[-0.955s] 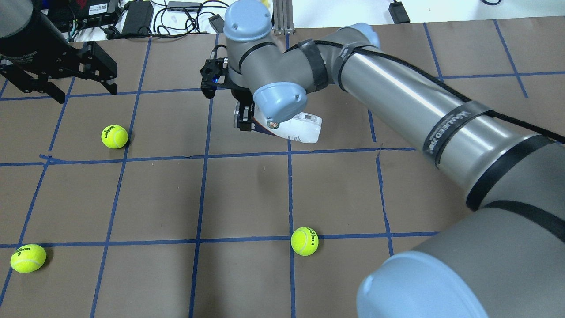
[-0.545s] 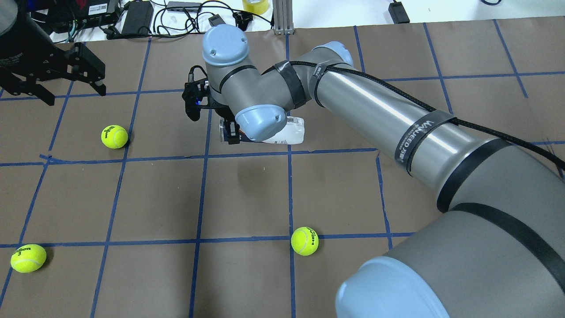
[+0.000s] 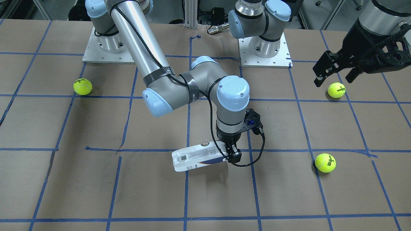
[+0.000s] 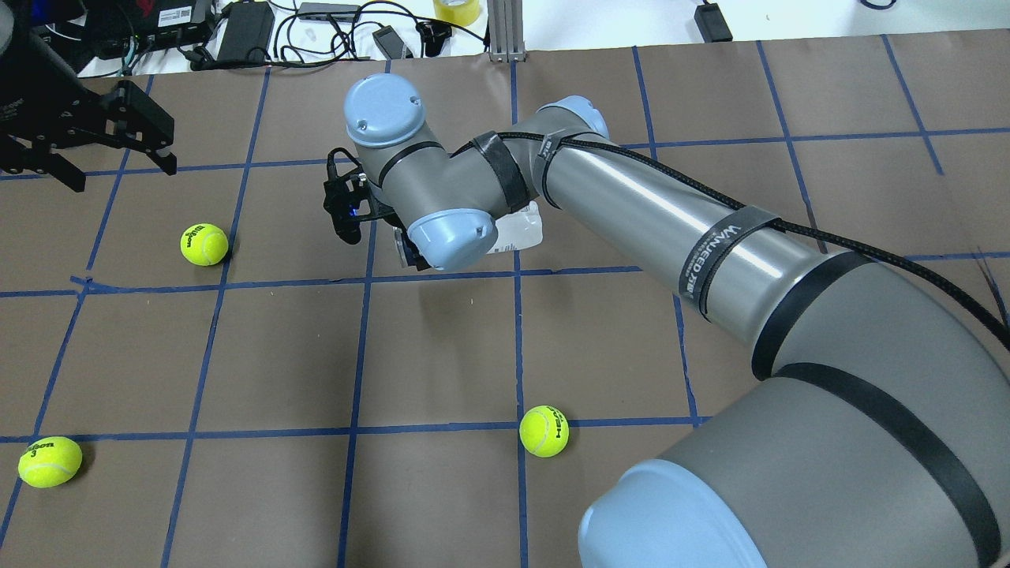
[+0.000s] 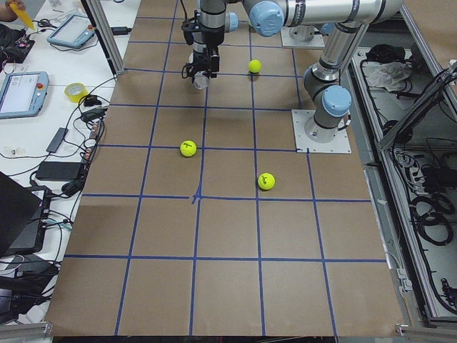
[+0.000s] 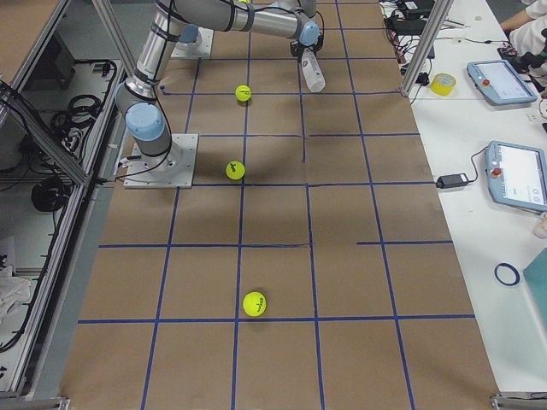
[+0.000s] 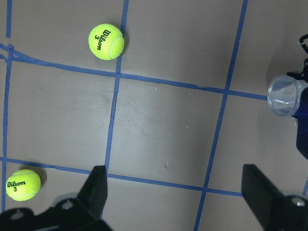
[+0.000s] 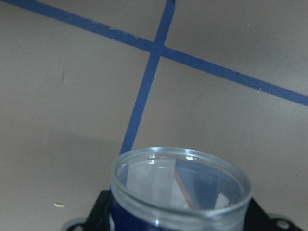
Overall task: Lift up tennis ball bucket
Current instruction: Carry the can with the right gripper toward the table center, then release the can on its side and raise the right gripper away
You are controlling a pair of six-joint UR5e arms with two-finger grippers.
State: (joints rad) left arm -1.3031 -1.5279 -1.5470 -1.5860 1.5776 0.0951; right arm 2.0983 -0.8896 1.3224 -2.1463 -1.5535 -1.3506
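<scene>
The tennis ball bucket (image 3: 196, 158) is a clear tube with a white-and-navy label and a barcode. It lies nearly level, a little above the brown table, with its shadow beneath it. My right gripper (image 3: 232, 156) is opening around its open end. In the overhead view my wrist hides most of the tube (image 4: 521, 231). The right wrist view shows the tube's open mouth (image 8: 180, 190) close below the camera. The mouth also shows in the left wrist view (image 7: 285, 95). My left gripper (image 4: 118, 154) is open and empty, far off at the table's left.
Five yellow-green tennis balls lie on the table: one (image 4: 204, 244) near my left gripper, one (image 4: 50, 461) at the near left, one (image 4: 544, 431) near the middle, and two further right. Cables and power bricks (image 4: 245, 28) lie beyond the far edge. Blue tape marks a grid.
My right arm has carried the tube leftward in the overhead view, and the wrist now hides more of it. My left gripper has drawn back to the left, still open.
</scene>
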